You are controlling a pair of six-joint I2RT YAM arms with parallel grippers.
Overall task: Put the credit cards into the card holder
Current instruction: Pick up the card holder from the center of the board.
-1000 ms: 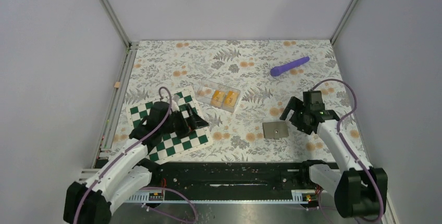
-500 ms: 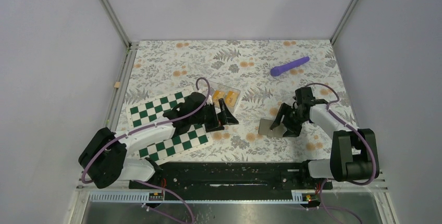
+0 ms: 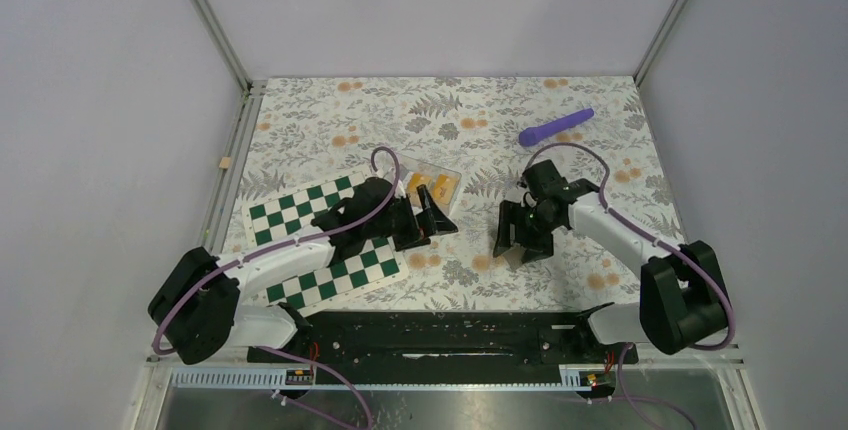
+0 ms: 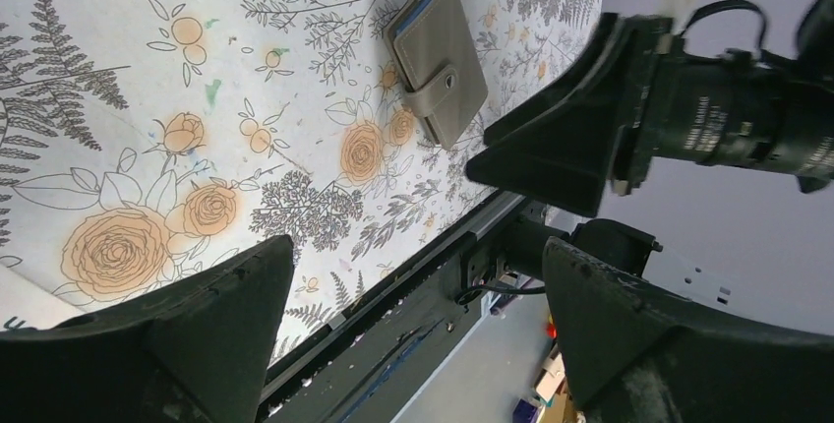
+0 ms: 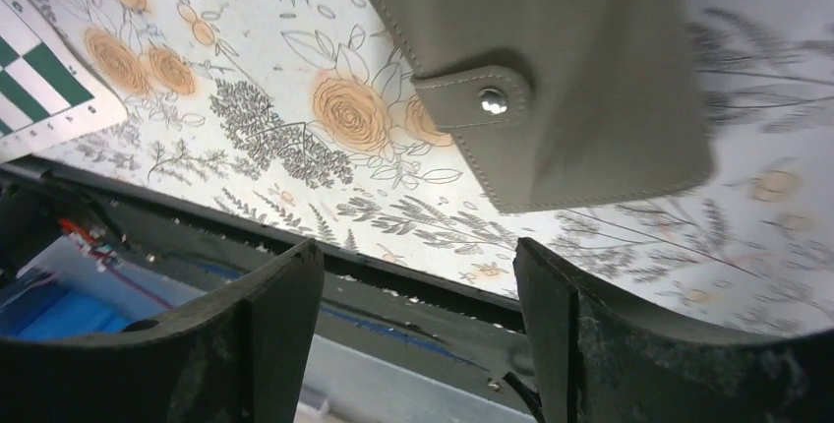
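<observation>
Right jaws, apart, newly over the grey card holder (image 5: 561, 59)

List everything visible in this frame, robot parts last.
credit cards: at least two visible, orange-yellow, in the clear tray
clear tray: one, transparent, table centre, by the chessboard's far right corner
chessboard: one, green and white, left of centre, partly under the left arm
card holder: one, grey-beige, snapped shut, right of centre
purple rod: one, purple, far right
small tan piece: one, left rail
tablecloth: one, floral
left gripper: black, jaws open, near the tray
right gripper: black, jaws open, over the card holder
</observation>
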